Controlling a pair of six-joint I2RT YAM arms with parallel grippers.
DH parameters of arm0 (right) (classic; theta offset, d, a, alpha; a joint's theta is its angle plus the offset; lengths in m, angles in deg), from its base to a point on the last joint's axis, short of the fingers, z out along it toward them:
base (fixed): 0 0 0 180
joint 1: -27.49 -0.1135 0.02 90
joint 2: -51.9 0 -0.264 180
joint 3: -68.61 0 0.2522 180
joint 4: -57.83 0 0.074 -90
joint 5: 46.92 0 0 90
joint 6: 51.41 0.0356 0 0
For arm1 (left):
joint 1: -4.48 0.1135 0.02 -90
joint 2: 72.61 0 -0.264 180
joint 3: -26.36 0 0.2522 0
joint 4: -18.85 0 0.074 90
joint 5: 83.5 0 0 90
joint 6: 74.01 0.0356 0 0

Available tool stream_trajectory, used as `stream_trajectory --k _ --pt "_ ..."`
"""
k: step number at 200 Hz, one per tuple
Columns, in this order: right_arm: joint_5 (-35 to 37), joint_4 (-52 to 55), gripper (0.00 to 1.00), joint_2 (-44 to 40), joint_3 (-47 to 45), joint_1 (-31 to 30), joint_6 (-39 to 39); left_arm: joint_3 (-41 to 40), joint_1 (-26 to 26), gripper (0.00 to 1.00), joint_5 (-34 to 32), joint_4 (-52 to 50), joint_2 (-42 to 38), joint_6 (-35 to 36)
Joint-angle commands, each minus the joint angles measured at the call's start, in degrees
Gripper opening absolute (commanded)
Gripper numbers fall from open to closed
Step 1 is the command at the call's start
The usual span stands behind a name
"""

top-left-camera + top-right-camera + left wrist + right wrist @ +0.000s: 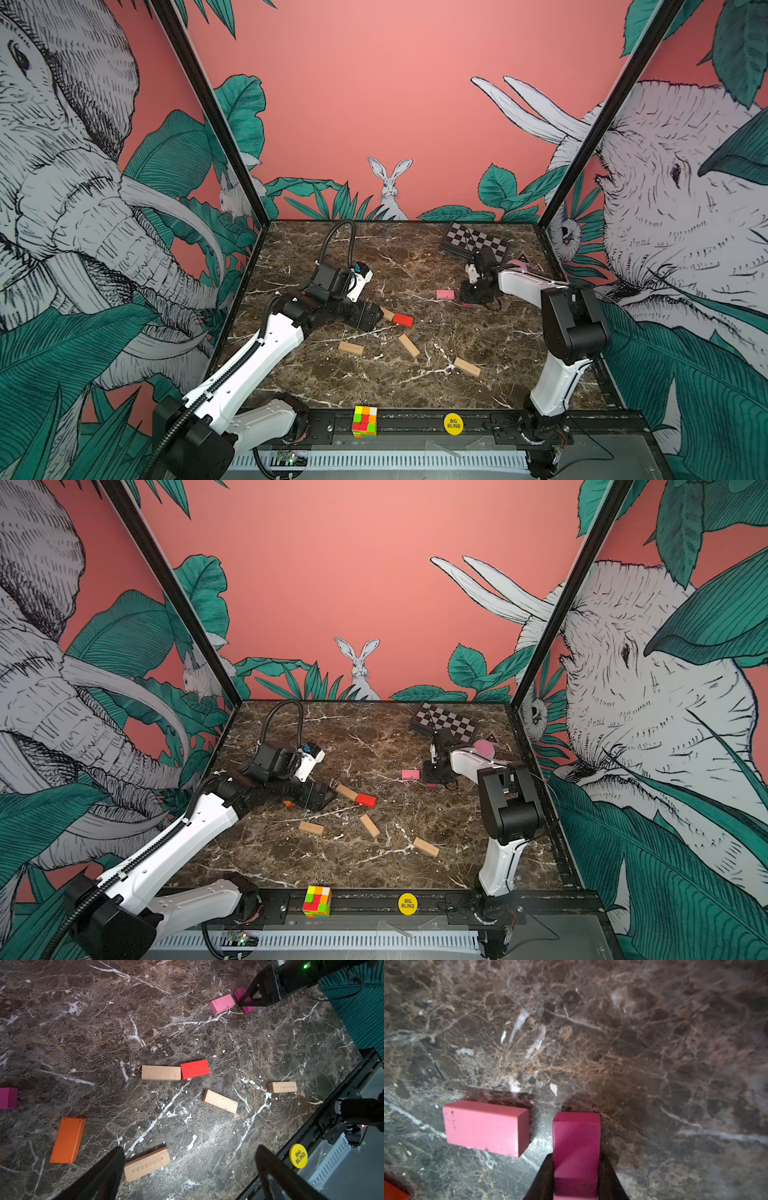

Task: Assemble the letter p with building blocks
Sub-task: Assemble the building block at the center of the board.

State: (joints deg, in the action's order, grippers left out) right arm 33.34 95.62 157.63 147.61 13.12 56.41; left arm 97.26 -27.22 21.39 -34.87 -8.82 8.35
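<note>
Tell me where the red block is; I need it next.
In both top views the red block lies at the centre of the table, touching a tan block end to end; the pink block sits behind it.

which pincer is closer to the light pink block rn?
Right. The right pincer, closed on the magenta block, sits just beside the light pink block. The left pincer is open by an engraved tan block, well away from it.

Robot test booth, a lab set-up.
A white-and-black left robot arm (249, 361) and right robot arm (557, 374) sit on a black metal rail (415, 419) beside a brown marble-patterned table (374, 386), boxed in by black frame posts (208, 108) and pink printed jungle wall panels (374, 104).
</note>
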Motion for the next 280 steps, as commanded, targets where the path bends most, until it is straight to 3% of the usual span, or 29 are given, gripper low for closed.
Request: stream_trajectory --k 1,163,209,280 --pt "0.09 4.53 0.26 -0.08 -2.09 -1.07 0.85 -0.45 -0.02 1.0 -0.13 -0.82 -0.21 0.34" --pt "0.74 6.14 0.27 1.46 1.23 -3.56 1.34 -0.54 -0.02 1.0 -0.13 -0.97 -0.22 0.25" --pt "1.08 6.56 0.4 1.01 1.6 -3.58 1.21 -0.51 -0.07 0.99 -0.22 -0.99 -0.28 0.25" --pt "1.74 8.12 0.48 -1.27 0.79 -3.65 0.79 -0.42 -0.03 1.0 -0.13 -0.93 -0.53 0.08"
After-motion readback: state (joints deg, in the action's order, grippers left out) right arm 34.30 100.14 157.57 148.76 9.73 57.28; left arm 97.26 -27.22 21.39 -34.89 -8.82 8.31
